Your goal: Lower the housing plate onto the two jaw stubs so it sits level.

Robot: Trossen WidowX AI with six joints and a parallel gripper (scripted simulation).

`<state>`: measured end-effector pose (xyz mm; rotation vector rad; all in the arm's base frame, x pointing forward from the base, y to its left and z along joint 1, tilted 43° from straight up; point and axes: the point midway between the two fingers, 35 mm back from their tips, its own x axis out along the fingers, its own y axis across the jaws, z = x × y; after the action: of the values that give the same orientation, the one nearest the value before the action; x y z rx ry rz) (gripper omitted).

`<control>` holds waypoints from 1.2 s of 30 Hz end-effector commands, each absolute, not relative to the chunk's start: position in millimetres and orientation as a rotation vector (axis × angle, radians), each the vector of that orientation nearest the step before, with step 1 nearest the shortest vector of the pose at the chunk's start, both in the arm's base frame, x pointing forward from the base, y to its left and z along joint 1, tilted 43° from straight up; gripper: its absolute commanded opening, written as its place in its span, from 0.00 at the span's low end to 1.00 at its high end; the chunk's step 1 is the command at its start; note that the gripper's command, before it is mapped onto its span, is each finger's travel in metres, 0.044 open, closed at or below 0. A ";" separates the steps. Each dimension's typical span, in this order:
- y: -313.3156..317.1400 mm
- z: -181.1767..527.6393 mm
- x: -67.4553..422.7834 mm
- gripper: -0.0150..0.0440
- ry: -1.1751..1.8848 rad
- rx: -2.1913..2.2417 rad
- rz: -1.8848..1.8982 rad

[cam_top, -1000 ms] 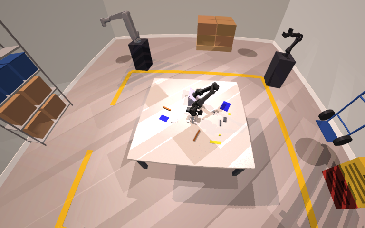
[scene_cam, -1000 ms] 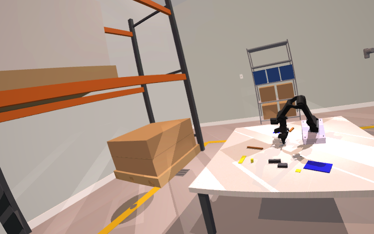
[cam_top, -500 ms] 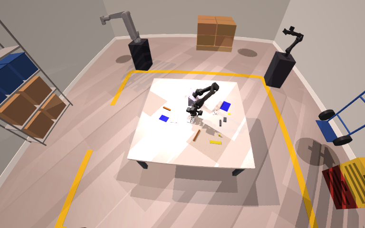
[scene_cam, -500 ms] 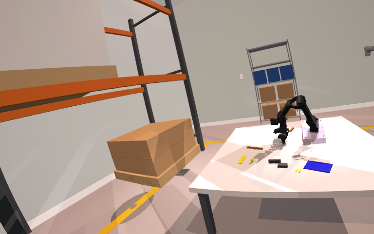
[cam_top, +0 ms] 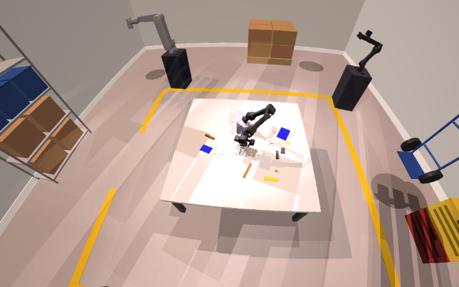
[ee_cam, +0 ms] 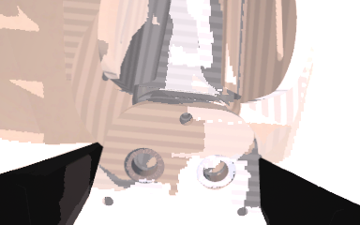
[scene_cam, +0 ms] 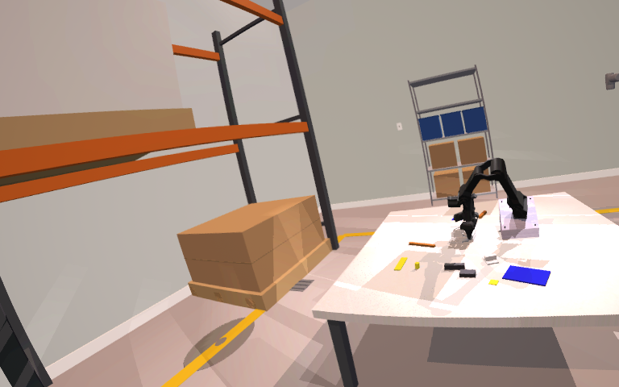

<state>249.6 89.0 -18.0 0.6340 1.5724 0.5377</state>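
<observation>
My gripper (cam_top: pixel 242 146) (scene_cam: pixel 468 236) (ee_cam: pixel 178 157) is shut on the pale housing plate (ee_cam: pixel 155 133), with one black finger at each side edge. The plate has a rounded far edge, two large ringed holes and several small holes. Grey shapes show inside the large holes; whether these are the jaw stubs I cannot tell. Beyond the plate in the wrist view, the left jaw (ee_cam: pixel 150 56) and right jaw (ee_cam: pixel 262 52) run away from it. The plate covers their near ends. Whether it sits level or touches the stubs is hidden. In the top and exterior views the assembly is pale and washed out.
On the table (cam_top: pixel 210 189) (scene_cam: pixel 365 301) are a large blue plate (cam_top: pixel 283 133) (scene_cam: pixel 526 275), a small blue plate (cam_top: pixel 205 149), orange bars (cam_top: pixel 247 170) (cam_top: pixel 210 136), a yellow bar (cam_top: pixel 271 179) (scene_cam: pixel 400 264) and dark blocks (cam_top: pixel 277 154) (scene_cam: pixel 467 273). A pale bracket (scene_cam: pixel 491 260) stands right of the gripper in the exterior view.
</observation>
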 end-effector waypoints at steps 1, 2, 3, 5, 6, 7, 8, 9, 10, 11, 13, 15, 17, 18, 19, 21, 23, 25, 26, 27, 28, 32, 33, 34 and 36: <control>90.8 -19.5 248.0 0.85 1.578 0.643 0.537; 90.8 -19.5 248.0 0.85 1.578 0.643 0.537; 90.8 -19.5 248.0 0.85 1.578 0.643 0.537; 90.8 -19.5 248.0 0.85 1.578 0.643 0.537; 90.8 -19.5 248.0 0.85 1.578 0.643 0.537; 90.9 -19.6 247.9 0.85 1.578 0.643 0.537; 91.2 -19.9 247.9 0.85 1.578 0.643 0.537; 91.6 -20.4 247.9 0.85 1.578 0.643 0.537; 92.1 -20.9 247.8 0.85 1.578 0.643 0.537; 92.4 -21.2 247.8 0.85 1.578 0.643 0.537; 92.5 -21.3 247.8 0.85 1.578 0.643 0.537; 92.5 -21.3 247.8 0.85 1.578 0.643 0.537; 92.5 -21.3 247.8 0.85 1.578 0.643 0.537; 92.5 -21.3 247.8 0.85 1.578 0.643 0.537; 92.6 -21.4 247.8 0.85 1.578 0.643 0.537; 93.3 -22.2 247.7 0.85 1.578 0.643 0.537; 94.0 -22.9 247.6 0.85 1.578 0.643 0.538; 94.1 -23.0 247.6 0.85 1.578 0.643 0.538; 94.1 -23.0 247.6 0.85 1.578 0.643 0.538; 94.1 -23.0 247.6 0.85 1.578 0.643 0.538; 94.1 -23.0 247.6 0.85 1.578 0.643 0.538; 94.1 -23.0 247.6 0.85 1.578 0.643 0.538; 94.1 -23.0 247.6 0.85 1.578 0.643 0.538; 94.1 -23.0 247.6 0.85 1.578 0.643 0.538; 94.1 -23.0 247.6 0.85 1.578 0.643 0.538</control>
<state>248.6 93.0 -22.6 0.6351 1.5746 0.5372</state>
